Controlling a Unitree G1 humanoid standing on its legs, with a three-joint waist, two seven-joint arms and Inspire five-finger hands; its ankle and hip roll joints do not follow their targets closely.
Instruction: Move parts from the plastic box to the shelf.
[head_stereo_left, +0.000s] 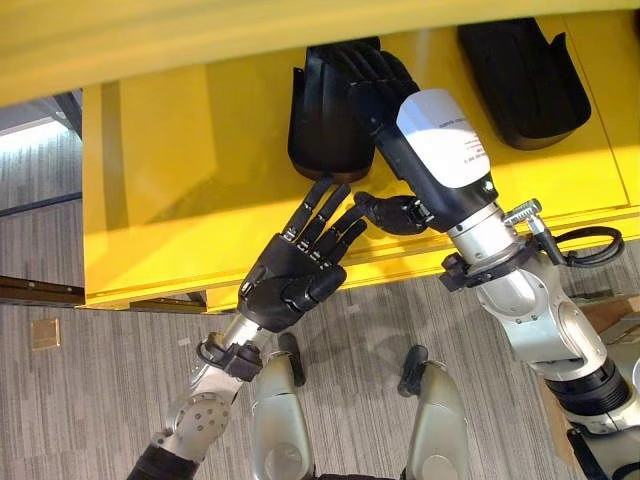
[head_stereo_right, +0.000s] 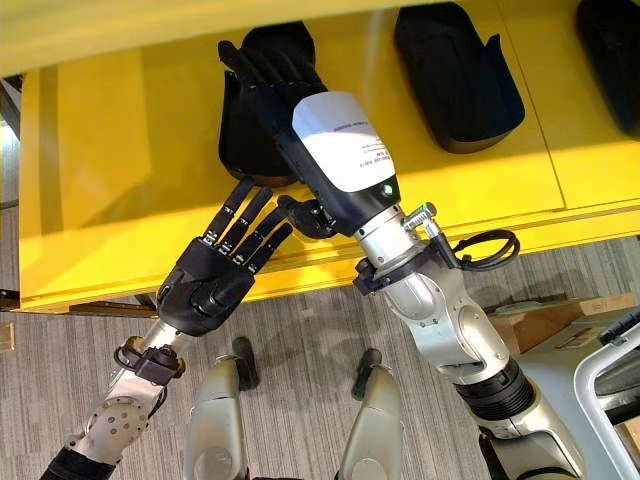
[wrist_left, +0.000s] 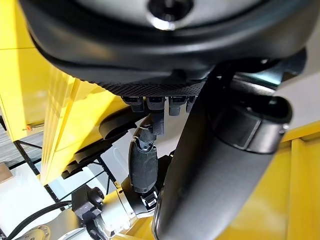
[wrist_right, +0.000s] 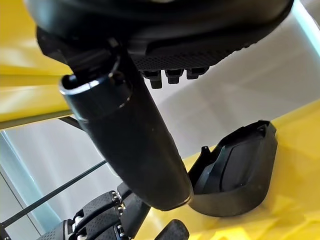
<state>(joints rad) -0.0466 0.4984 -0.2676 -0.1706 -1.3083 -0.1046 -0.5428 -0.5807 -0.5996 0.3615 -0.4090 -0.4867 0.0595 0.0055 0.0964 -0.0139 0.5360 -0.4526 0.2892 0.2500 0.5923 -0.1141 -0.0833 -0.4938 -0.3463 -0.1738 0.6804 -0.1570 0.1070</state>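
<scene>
Left eye view: the yellow shelf (head_stereo_left: 180, 160) runs across the upper half, its front lip a straight edge from nine o'clock to three o'clock, with grey striped floor (head_stereo_left: 110, 380) below. A black moulded part (head_stereo_left: 322, 120) lies on the shelf at twelve o'clock, its long axis running front to back, wider end toward the shelf lip. A second black part (head_stereo_left: 525, 80) lies at two o'clock, well apart, with bare yellow surface between them. The right hand (head_stereo_left: 375, 85) lies over the first part, fingers straight, thumb jutting toward the lip. The left hand (head_stereo_left: 295, 270) hovers at the lip near centre, fingers straight and spread, holding nothing.

Right eye view: the same shelf has wide bare surface at nine o'clock. A third black part (head_stereo_right: 610, 45) shows at the two o'clock corner. A cardboard box (head_stereo_right: 545, 320) sits on the floor at four o'clock.

Left wrist view: the left hand's (wrist_left: 220, 165) smooth dark thumb crosses the view; yellow shelf panels lie beyond.

Right wrist view: the part (wrist_right: 237, 172), a matte, scoop-shaped shell with a raised rim, lies on glossy yellow at four o'clock, clear of the right hand's (wrist_right: 130, 135) thumb.
</scene>
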